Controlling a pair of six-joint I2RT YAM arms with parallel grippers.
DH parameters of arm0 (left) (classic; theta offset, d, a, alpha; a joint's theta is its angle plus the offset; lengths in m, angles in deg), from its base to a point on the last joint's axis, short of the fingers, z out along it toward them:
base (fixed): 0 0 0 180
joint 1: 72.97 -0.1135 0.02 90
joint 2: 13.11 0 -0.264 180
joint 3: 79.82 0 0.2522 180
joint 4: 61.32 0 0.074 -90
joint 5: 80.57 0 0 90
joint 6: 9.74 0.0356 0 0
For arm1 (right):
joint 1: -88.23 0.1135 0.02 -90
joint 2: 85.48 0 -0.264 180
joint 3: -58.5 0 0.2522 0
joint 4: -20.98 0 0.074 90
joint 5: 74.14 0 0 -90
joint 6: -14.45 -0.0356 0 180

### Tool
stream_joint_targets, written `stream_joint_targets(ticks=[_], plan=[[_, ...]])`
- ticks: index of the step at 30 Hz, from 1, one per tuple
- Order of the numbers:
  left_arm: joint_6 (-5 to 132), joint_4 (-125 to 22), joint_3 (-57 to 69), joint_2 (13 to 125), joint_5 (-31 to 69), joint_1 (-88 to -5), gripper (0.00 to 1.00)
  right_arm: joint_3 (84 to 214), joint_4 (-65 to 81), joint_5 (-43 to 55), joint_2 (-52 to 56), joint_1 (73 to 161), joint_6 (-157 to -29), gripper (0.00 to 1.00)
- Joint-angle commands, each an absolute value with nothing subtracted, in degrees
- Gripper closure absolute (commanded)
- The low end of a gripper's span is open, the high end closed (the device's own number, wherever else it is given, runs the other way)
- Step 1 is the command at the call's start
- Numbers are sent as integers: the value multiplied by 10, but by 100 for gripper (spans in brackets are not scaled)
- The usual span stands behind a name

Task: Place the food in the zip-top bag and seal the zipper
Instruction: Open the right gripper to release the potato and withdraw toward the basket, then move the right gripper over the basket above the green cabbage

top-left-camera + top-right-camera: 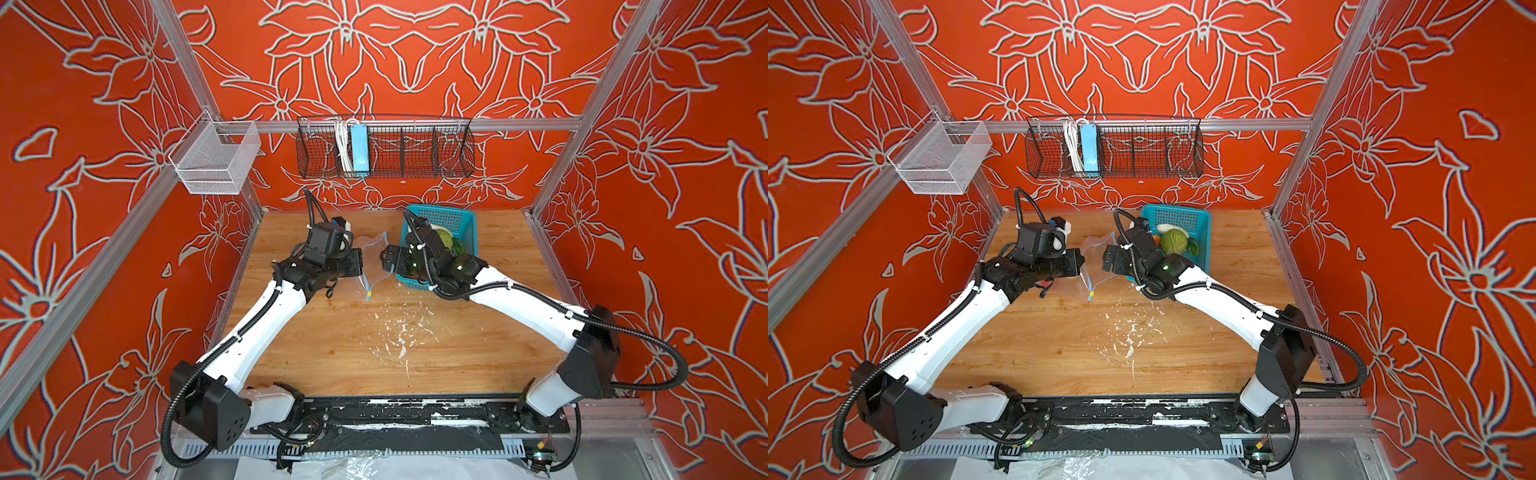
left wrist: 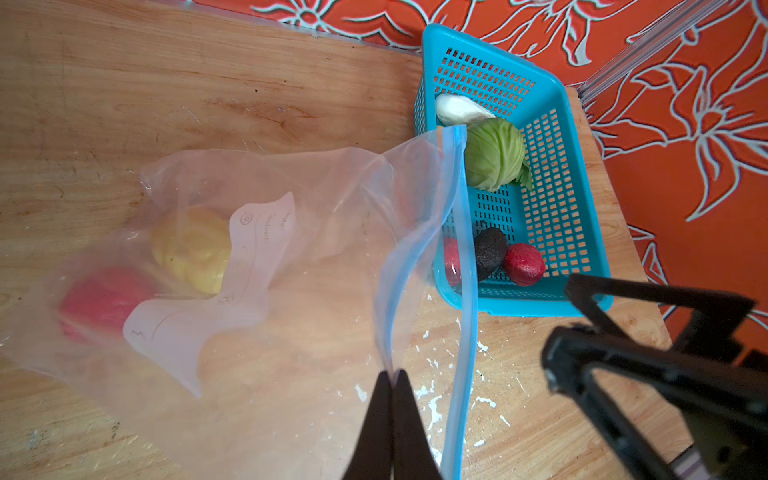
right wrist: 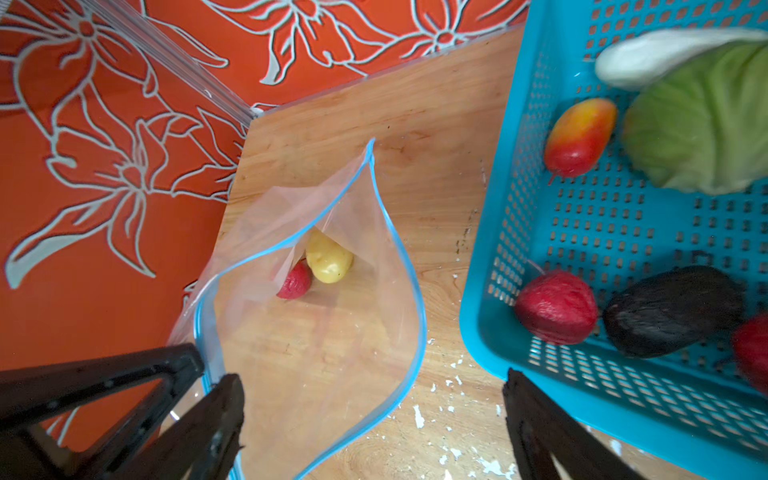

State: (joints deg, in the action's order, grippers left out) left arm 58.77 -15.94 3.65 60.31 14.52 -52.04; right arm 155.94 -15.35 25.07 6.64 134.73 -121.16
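The clear zip-top bag (image 2: 291,257) lies on the wooden table with its mouth held up and open. My left gripper (image 2: 392,374) is shut on the upper mouth edge, beside the light-blue zipper (image 2: 461,249). A yellow potato (image 3: 328,257) and a red fruit (image 3: 295,282) lie inside the bag. My right gripper (image 3: 371,379) is open and empty, hanging over the bag's mouth next to the teal basket (image 3: 490,249). In the basket lie a cabbage (image 3: 698,120), radish (image 3: 665,50), pepper (image 3: 579,135), avocado (image 3: 673,309) and red fruit (image 3: 555,307). The slider tab (image 1: 368,296) sits at the near end.
A black wire basket (image 1: 415,166) with a light-blue power strip (image 1: 359,149) hangs on the back wall. A white mesh basket (image 1: 214,160) hangs at the left post. White flecks (image 1: 399,332) mark the table's middle.
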Motion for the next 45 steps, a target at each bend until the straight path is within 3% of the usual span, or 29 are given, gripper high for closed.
stream_joint_targets(ticks=[1, 7, 17, 23, 45], plan=[[589, -157, 31, 592, 142, -524, 100, 1614, -237, 304, 84, 1341, -1210, 2], [590, -157, 30, 592, 142, -524, 100, 1662, -321, 389, 103, 1323, -1227, 2], [589, -157, 29, 587, 138, -524, 100, 1661, -357, 358, 100, 1239, -1199, 2], [588, -158, 28, 585, 139, -524, 100, 1680, -386, 398, 124, 1213, -1169, 2], [587, -160, 24, 579, 135, -524, 100, 1903, -489, 325, 360, 1137, -1053, 2]])
